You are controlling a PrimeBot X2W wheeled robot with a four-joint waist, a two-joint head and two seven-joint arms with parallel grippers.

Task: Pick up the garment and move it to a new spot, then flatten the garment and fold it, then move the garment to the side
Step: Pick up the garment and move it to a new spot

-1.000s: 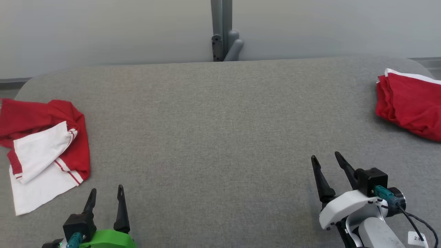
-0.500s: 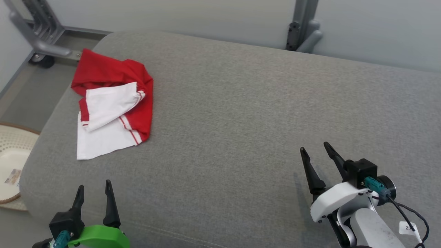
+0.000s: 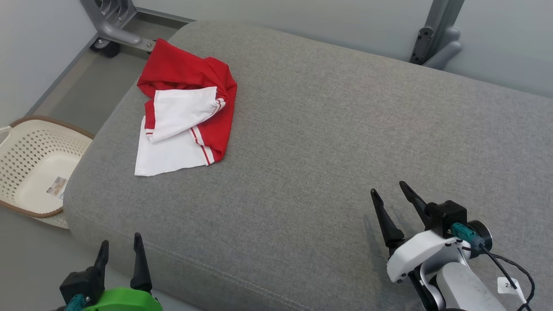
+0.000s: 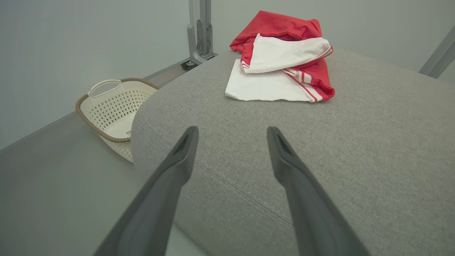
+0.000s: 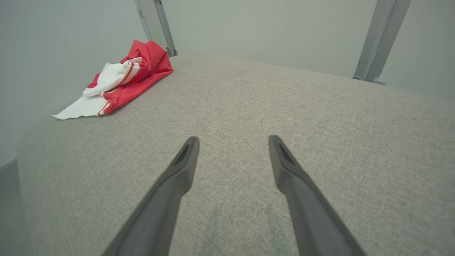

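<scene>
Red-and-white garment [image 3: 185, 108], basket [image 3: 30, 149], sticker [image 3: 56, 186] unreadable

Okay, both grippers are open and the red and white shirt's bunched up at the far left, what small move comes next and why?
Probably reach the left gripper forward toward the shirt. It lies crumpled on the cushion, untouched; the left gripper is open, empty and nearer than the right gripper.

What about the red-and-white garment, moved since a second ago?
No. The red-and-white garment keeps its place by the left edge of the grey cushion; the head camera turned.
</scene>
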